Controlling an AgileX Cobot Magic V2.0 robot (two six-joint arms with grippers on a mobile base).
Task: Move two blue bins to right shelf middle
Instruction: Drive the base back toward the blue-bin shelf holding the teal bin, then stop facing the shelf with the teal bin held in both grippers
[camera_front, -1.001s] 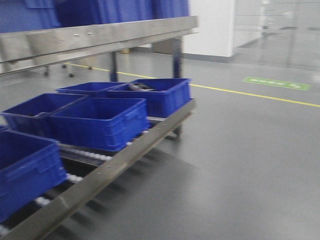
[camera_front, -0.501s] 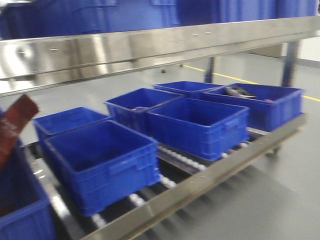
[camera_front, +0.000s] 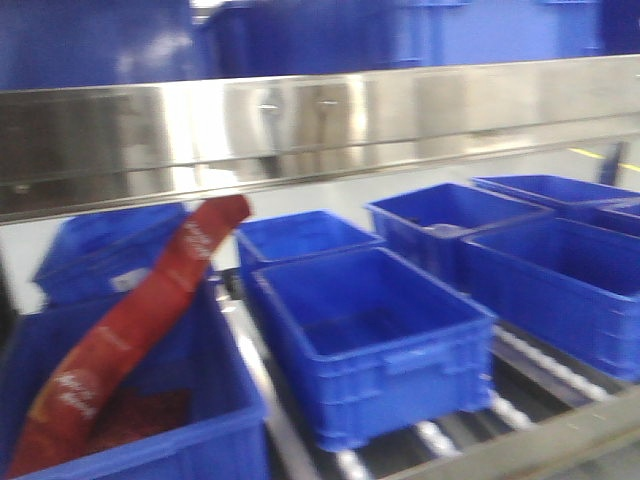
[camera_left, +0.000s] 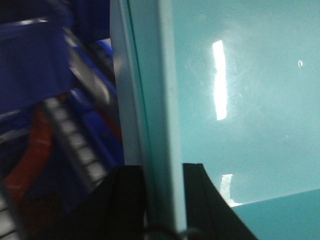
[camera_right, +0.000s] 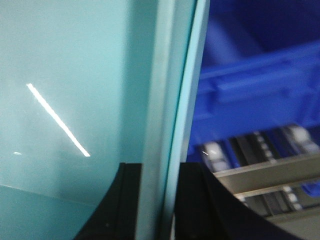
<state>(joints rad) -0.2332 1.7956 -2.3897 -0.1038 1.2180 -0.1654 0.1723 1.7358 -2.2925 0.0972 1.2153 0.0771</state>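
My left gripper (camera_left: 162, 172) is shut on the upright rim wall of a glossy teal-blue bin (camera_left: 240, 100) that fills most of the left wrist view. Across from it, my right gripper (camera_right: 161, 170) is shut on the opposite wall of the same bin (camera_right: 65, 75). Neither the held bin nor the grippers show in the front view. There, several dark blue bins stand on a roller shelf, the nearest empty one (camera_front: 375, 335) in the middle. A right shelf cannot be told apart in these frames.
A steel shelf beam (camera_front: 320, 115) crosses the front view above the bins, with more blue bins on top. At the near left, a blue bin (camera_front: 120, 420) holds a long red packet (camera_front: 130, 325). White rollers (camera_front: 440, 440) and a steel front rail run below.
The front view has swung along the shelf: the bins slid to the right in the picture, the open floor left the view, and the bin with the red packet came in at the left.
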